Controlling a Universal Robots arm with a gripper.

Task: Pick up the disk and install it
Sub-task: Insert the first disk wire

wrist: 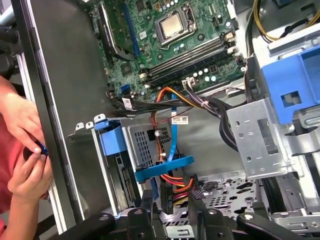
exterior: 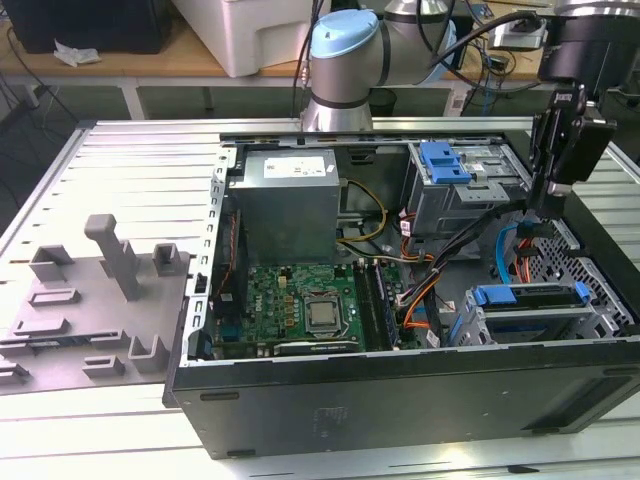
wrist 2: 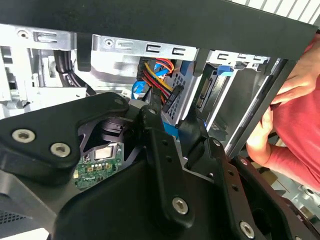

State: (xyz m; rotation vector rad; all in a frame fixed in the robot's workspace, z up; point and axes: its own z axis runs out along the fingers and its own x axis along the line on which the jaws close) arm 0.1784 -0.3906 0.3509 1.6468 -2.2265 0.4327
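Note:
The disk [exterior: 527, 312] stands on edge in the silver drive cage [exterior: 470, 325] at the case's front corner, on the exterior view's right, with its blue bracket [exterior: 530, 294] along the top edge. In the first wrist view the disk [wrist: 120, 172] sits on edge in that cage, blue bracket [wrist: 111, 137] at its end. My gripper [exterior: 548, 195] hangs above the case, behind the cage and apart from the disk. Its fingers [wrist: 150, 200] stand open with only cables behind the gap, and my gripper [wrist: 171, 197] holds nothing.
A person's hands [wrist: 25, 150] handle a small object beyond the case's black side wall [wrist: 65, 100], and a hand [wrist 2: 295, 95] shows in the second wrist view. Orange and blue cables [wrist: 170, 150] run under the gripper. A second cage with a blue latch [exterior: 445, 160], the power supply [exterior: 290, 200] and motherboard [exterior: 300, 300] fill the case.

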